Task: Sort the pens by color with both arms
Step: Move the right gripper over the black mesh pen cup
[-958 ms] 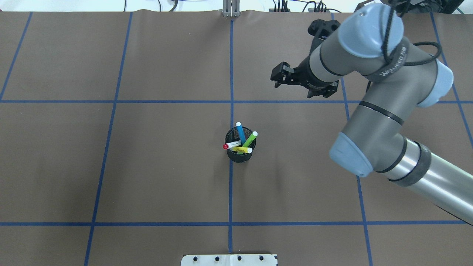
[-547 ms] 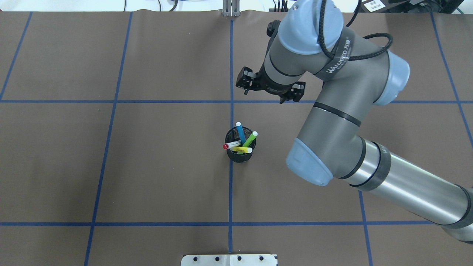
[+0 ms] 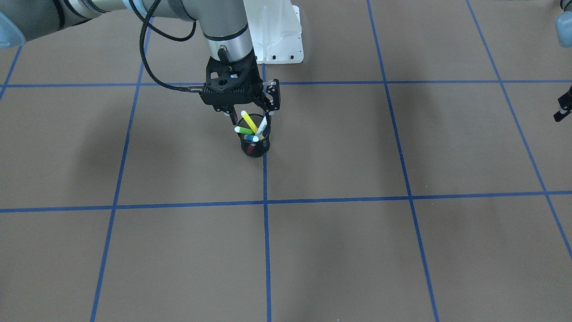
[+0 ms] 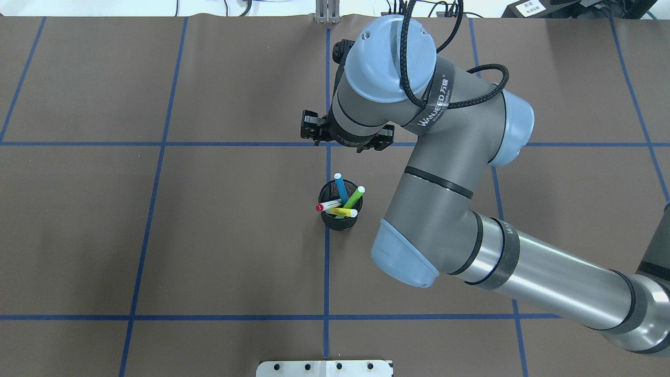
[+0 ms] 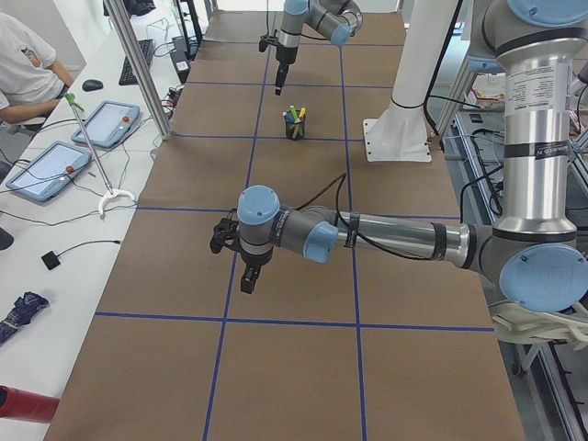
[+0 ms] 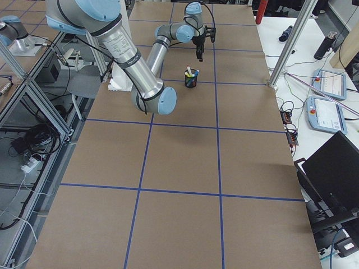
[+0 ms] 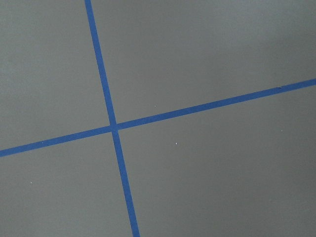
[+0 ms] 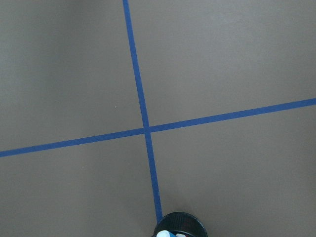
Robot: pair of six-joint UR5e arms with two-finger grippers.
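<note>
Four pens stand in a black mesh cup (image 4: 339, 221) at the table's centre: a blue pen (image 4: 341, 187), a green pen (image 4: 354, 197), a yellow pen (image 4: 344, 212) and a white pen with a red cap (image 4: 328, 205). My right gripper (image 3: 253, 109) hangs open and empty just above the cup (image 3: 255, 147), on its side away from me and apart from the pens. My right arm (image 4: 445, 209) hides only part of it from overhead. The right wrist view shows mostly bare table, with the cup's rim (image 8: 178, 224) at the bottom edge. My left gripper (image 5: 246, 278) hovers over bare table far from the cup. I cannot tell whether it is open or shut.
Brown paper with blue tape lines (image 4: 327, 157) covers the table. The white pedestal base (image 3: 272, 40) stands behind the cup. An operator and tablets (image 5: 46, 165) are at a side desk. The left wrist view shows a tape crossing (image 7: 114, 128).
My right arm has swung left across the table, from the right half to the centre line beside the cup. The pens and the cup have not moved.
</note>
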